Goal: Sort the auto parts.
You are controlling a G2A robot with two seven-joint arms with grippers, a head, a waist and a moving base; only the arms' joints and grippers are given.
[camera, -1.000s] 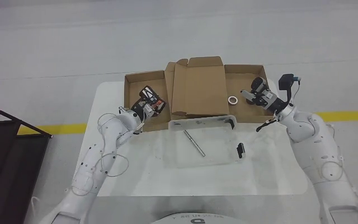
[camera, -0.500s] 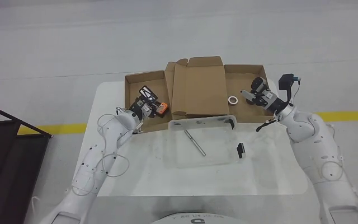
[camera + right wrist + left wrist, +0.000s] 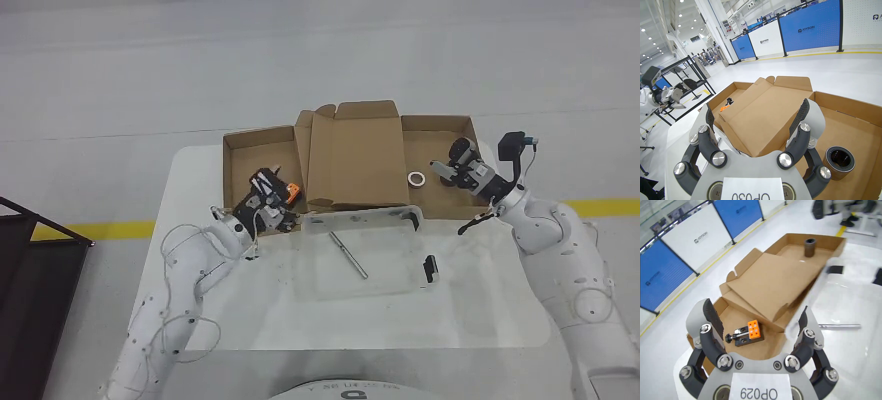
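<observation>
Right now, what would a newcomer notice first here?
The open cardboard box at the far edge of the table, flaps folded over its middle. The open left gripper hovers near an orange-and-black clamp block in the box's left compartment; a cylindrical bushing stands in the right one, near the open right gripper.

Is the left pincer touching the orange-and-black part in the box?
Apart. In the right wrist view the left pincer hangs well off from the orange-and-black part lying in the cardboard box, with open space plainly between them.
</observation>
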